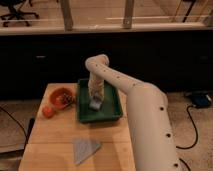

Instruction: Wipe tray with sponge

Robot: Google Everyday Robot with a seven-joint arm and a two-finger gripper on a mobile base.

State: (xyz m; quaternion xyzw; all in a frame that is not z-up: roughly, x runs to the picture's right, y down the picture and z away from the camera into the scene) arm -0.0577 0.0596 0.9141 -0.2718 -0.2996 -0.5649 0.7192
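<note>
The pincer [95,100] points straight down inside the dark green tray [113,111], which sits at the far right of the wooden surface [50,135]. The light blue sponge [95,105] is at its tip, on the tray floor; whether the pincer clasps it, I cannot tell. An orange bowl [59,95] stands just left of the tray, and a grey cloth [85,149] lies by the near edge.

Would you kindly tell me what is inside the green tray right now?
Inside the tray lies the sponge, with the gripper down right at it. The visible floor is otherwise bare. The arm covers the tray's middle rear, so that part cannot be seen.
</note>
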